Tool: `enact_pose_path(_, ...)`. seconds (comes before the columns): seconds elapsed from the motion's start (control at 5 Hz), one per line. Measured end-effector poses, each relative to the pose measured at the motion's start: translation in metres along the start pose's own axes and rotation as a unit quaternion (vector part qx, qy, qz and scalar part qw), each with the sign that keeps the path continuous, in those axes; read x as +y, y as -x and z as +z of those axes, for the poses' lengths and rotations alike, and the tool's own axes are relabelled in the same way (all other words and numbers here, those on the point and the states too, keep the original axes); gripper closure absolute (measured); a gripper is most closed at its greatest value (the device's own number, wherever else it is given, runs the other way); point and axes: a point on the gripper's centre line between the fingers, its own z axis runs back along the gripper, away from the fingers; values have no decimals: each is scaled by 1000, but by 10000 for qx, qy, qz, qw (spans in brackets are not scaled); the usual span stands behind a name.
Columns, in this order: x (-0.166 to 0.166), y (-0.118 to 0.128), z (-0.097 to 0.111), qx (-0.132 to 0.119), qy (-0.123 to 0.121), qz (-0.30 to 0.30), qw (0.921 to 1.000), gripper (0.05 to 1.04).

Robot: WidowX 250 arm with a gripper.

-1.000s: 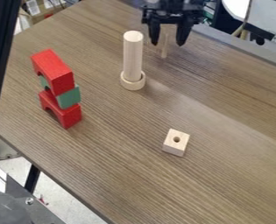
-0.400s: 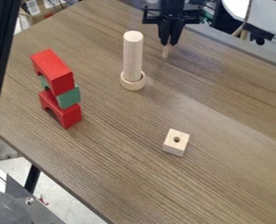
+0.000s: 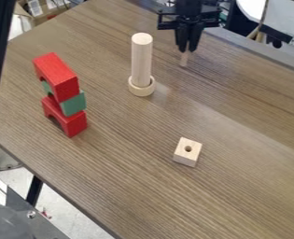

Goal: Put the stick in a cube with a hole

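Thin wooden stick (image 3: pixel 185 59) is clamped near-upright by the black metal gripper (image 3: pixel 187 49); the holed wooden cube (image 3: pixel 186 156) is seen well apart, nearer the camera.

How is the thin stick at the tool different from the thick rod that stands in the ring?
The stick is slender, while the rod is much thicker. The tool grips the stick, whereas the rod stands upright in the ring, with nothing gripping it. Both are pale and wood-coloured.
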Motion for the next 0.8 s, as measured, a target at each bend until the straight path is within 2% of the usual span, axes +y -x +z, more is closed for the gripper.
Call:
enact_pose_path(0.2,-8,17,12,-6,122,-128,9998,972)
enact_pose_path(0.4,-10,42,17,44,48,-264,9996,972)
enact_pose_path(0.8,-1,83,28,257,-298,-423,9983,972)
